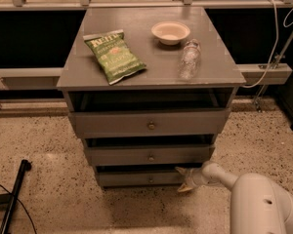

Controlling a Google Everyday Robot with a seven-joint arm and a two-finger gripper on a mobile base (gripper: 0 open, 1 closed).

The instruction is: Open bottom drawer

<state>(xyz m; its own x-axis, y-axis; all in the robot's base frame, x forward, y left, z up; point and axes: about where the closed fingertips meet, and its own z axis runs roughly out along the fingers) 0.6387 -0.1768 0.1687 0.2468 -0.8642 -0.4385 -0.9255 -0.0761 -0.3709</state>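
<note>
The bottom drawer is the lowest of three grey fronts on the cabinet, with a small brass knob at its centre. A dark gap shows above its front. My gripper reaches in from the lower right on a white arm and sits at the right end of the bottom drawer's front, right of the knob. One pale finger points at the drawer's upper right corner and the other lies lower, near the floor.
The middle drawer and the upper drawer stand slightly pulled out. On the cabinet top lie a green chip bag, a white bowl and a plastic bottle. A black pole lies on the speckled floor at left.
</note>
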